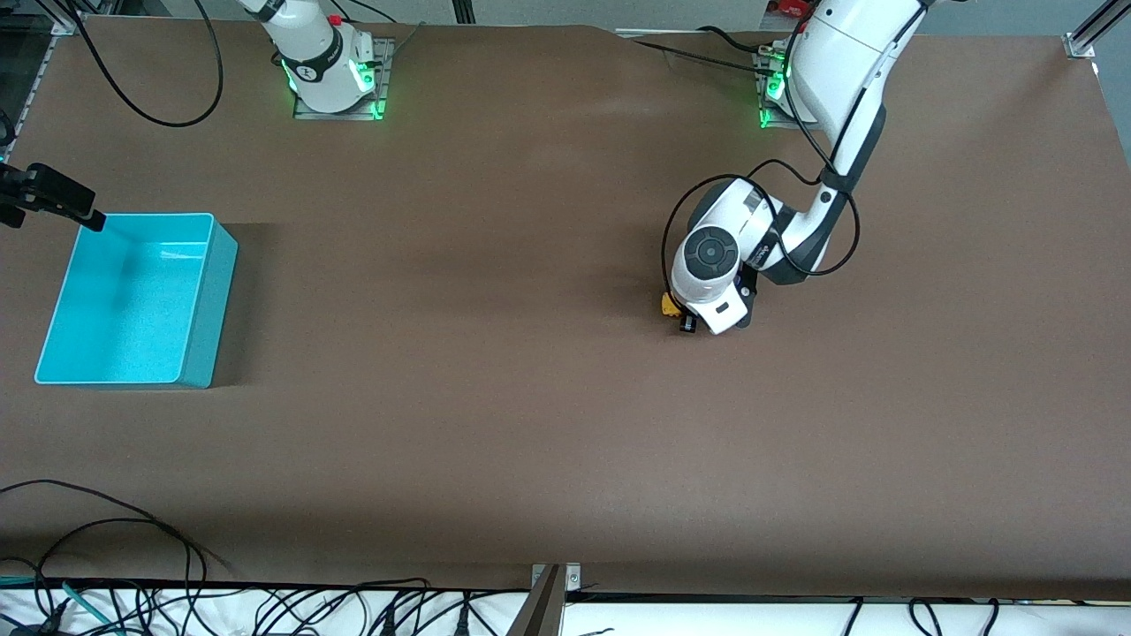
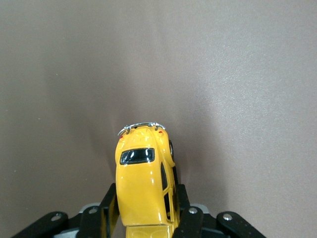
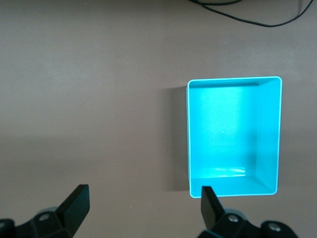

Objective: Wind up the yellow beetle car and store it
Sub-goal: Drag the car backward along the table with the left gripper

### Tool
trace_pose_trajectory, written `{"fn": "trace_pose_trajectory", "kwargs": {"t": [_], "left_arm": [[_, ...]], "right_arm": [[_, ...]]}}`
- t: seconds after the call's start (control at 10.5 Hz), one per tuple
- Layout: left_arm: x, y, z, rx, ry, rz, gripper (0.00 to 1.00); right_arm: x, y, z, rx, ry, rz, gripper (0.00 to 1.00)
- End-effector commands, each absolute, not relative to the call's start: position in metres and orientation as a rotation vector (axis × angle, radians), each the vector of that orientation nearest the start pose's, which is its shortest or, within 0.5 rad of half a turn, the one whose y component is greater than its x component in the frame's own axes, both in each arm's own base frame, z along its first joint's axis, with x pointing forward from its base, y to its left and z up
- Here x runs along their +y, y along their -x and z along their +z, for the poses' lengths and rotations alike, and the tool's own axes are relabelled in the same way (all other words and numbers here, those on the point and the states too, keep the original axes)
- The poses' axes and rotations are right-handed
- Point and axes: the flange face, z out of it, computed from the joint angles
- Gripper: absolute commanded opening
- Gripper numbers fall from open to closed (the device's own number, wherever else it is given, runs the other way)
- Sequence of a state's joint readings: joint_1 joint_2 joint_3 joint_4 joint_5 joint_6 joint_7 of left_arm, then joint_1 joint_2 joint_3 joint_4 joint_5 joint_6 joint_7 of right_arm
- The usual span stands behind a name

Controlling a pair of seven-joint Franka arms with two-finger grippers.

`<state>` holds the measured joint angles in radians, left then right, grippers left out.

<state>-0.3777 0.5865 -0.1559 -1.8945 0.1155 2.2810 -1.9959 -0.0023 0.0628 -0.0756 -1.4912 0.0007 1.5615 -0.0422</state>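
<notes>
Glossy yellow beetle car [image 2: 143, 188], seemingly pinched.

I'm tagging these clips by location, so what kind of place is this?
Probably a robotics lab bench, not a home: two robot arms bolted along a brown-covered table, loose cables along its edge, and only a turquoise bin and a yellow beetle car laid out, the car between the left gripper fingers.

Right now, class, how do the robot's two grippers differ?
The left gripper is shut on the yellow beetle car, low at the table; the right gripper is open and holds nothing. The left works mid-table; the right hangs above the table beside the turquoise bin. Both have black fingers.
</notes>
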Motion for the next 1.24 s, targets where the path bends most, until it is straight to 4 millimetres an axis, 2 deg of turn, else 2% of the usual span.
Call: {"fn": "trace_pose_trajectory", "kwargs": {"t": [0.0,0.67,1.15], "left_arm": [[-0.293,-0.534,0.152,-1.869,2.289,0.080,0.00],[-0.225,-0.559,0.146,-1.854,2.276,0.073,0.00],[-0.165,-0.582,0.143,-1.860,2.301,0.042,0.00]], "right_arm": [[-0.042,-0.573,0.632,0.059,3.135,-0.027,1.00],[-0.041,-0.574,0.630,0.057,3.136,-0.025,1.00],[-0.043,-0.574,0.630,0.060,3.139,-0.025,1.00]]}}
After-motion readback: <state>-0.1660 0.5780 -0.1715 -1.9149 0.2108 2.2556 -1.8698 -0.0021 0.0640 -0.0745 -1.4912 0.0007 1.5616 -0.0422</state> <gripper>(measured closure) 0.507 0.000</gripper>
